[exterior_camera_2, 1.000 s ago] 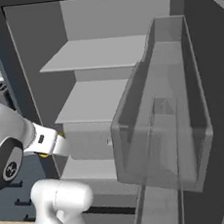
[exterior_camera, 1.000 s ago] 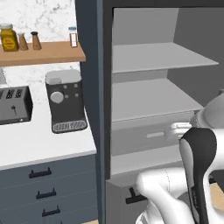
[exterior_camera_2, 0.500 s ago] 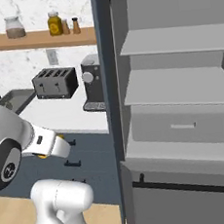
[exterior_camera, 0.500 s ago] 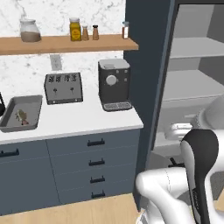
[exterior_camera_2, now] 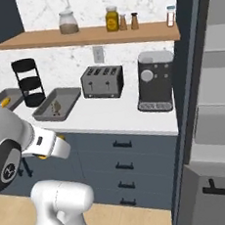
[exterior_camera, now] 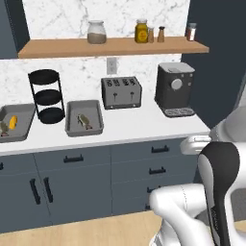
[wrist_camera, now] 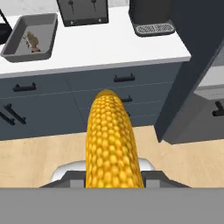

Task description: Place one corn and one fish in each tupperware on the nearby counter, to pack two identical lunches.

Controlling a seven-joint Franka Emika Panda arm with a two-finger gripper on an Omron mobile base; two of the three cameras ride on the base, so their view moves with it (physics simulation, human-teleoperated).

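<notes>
my gripper: clenched on a corn
ahead, upper left: tupperware holding one fish
counter: beyond the cob's tip

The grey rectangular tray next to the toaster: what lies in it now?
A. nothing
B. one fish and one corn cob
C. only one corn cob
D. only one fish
D: the grey rectangular tray beside the toaster holds just one small brown-grey fish, with no yellow cob inside.
</notes>
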